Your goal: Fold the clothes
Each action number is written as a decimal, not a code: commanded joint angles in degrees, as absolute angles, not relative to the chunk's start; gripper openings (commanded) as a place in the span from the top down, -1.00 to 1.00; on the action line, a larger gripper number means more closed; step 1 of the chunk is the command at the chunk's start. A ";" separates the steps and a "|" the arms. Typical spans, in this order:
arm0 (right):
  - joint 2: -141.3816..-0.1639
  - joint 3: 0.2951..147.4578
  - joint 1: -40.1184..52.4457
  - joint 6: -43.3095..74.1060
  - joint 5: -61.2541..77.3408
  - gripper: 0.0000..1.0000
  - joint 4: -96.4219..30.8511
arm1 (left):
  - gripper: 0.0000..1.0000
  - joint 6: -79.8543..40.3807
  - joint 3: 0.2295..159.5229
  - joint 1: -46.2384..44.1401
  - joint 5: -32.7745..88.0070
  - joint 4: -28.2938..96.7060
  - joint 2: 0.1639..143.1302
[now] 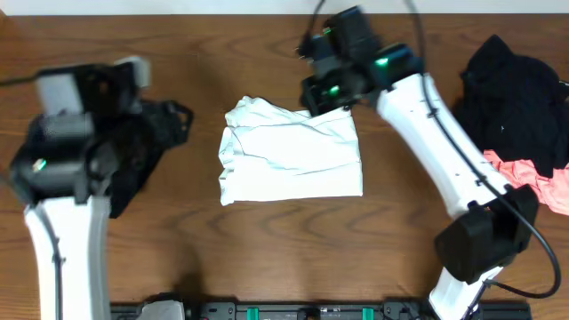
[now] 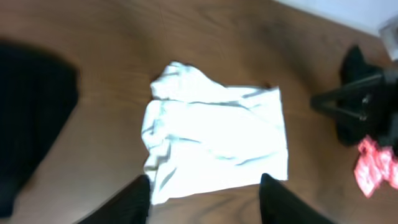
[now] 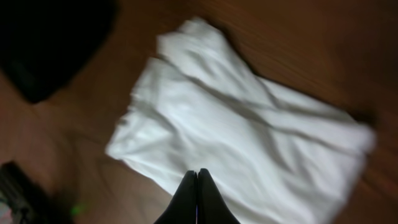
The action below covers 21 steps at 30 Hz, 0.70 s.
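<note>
Overhead, we see the white T-shirt (image 1: 293,153) lying mid-way across the bench (image 1: 267,258), a rumpled, half-folded rectangle. Our right pincer (image 3: 196,179) hangs pressed together over its far edge. The left pincer (image 2: 205,186) stands apart, empty. We judge the next fold needs a fresh edge pinch.

**What the table carries**

We see a brown wooden table (image 1: 267,240) with a white fabric garment (image 1: 293,160) lying flat near its middle, folded into a rough, creased rectangle. Left of the white garment, apart from it, lies a black garment (image 1: 164,124). Well to its right sits a black heap of cloth (image 1: 516,89), with a pink crumpled garment (image 1: 533,178) against the heap's near edge.
</note>
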State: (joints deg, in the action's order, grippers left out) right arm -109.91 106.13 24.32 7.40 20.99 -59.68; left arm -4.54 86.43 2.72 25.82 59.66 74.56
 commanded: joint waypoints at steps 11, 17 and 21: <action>-123.20 105.10 23.73 9.58 16.16 0.97 -74.46 | 0.85 6.07 84.58 -7.81 26.30 49.28 108.05; -124.51 103.61 23.75 9.63 14.98 0.97 -73.34 | 0.85 7.97 84.58 -7.94 26.33 41.82 115.02; -124.53 99.59 23.83 9.63 15.00 0.97 -70.41 | 0.85 7.97 84.58 -8.64 26.37 37.06 118.04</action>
